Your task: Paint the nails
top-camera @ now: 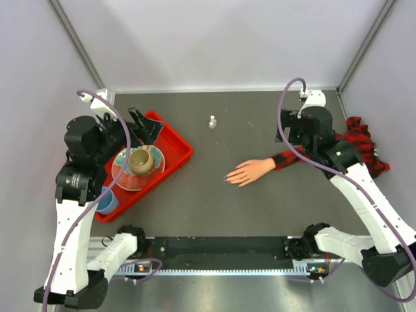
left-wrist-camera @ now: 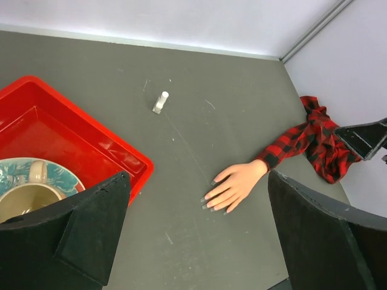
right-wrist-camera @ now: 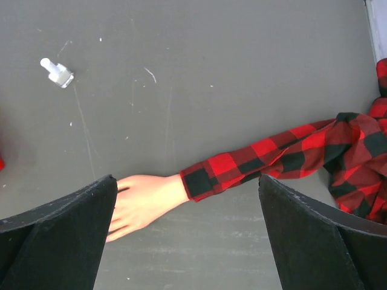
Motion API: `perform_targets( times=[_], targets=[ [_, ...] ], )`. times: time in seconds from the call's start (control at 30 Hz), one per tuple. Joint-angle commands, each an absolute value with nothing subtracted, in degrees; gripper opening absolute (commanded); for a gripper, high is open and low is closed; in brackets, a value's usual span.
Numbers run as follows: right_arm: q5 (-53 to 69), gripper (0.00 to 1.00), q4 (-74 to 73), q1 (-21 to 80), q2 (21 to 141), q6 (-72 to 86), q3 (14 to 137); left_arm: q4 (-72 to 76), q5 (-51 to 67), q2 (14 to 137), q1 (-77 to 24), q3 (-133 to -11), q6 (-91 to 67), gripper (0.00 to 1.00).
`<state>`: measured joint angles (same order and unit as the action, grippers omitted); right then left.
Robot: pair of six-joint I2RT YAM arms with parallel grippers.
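The nails [left-wrist-camera: 208,202] show as small dark tips at the ends of the fake hand [left-wrist-camera: 234,184], too small to read further. The hand lies palm down on the grey table [top-camera: 214,208], right of centre, with its fingertips pointing toward the left arm. Its red-and-black plaid sleeve [right-wrist-camera: 284,154] runs off to the right and bunches up by the side wall.

The right fingers [right-wrist-camera: 54,235] are spread wide and hold nothing, hanging above the cuff where sleeve meets wrist. The left fingers [left-wrist-camera: 91,229] are likewise parted and empty, above the far corner of a red tray [top-camera: 177,140]. The tray carries a patterned plate [top-camera: 122,177] with a tan mug [top-camera: 142,160] on it, and a blue cup [top-camera: 108,201]. A small clear white-capped bottle [top-camera: 212,122] sits toward the far side of the table, well apart from the hand.
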<state>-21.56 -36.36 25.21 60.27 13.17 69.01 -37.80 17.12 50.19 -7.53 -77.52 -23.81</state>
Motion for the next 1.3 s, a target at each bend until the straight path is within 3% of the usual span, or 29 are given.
perform_targets(
  times=[0.0, 0.27, 0.43, 0.8, 0.97, 1.27],
  targets=[
    [-23.38, 0.99, -34.54, 24.78, 64.84, 14.06, 71.18, -35.34, 17.40, 49.31, -7.21, -76.04, -23.38, 0.99],
    [-14.42, 0.99, -30.25, 25.22, 80.84, 17.49, 80.24, -30.94, 18.72, 50.01, -7.21, -70.32, -23.91, 0.99],
    [-18.53, 0.98, -28.74, 28.73, 94.63, 20.21, 90.86, -30.50, 19.95, 51.06, -7.21, -67.86, -24.52, 0.97],
    [-22.07, 0.81, -18.21, 34.80, 124.07, 22.06, 111.95, -27.86, 21.71, 48.96, -7.21, -61.44, -27.59, 0.93],
    [-20.48, 0.60, -13.89, 35.33, 129.37, 21.45, 115.74, -26.98, 22.59, 49.39, -7.21, -60.91, -27.95, 0.92],
    [-18.37, 0.60, -13.45, 36.56, 135.70, 19.43, 119.88, -26.28, 23.55, 50.10, -7.21, -60.73, -27.60, 0.92]
  ],
)
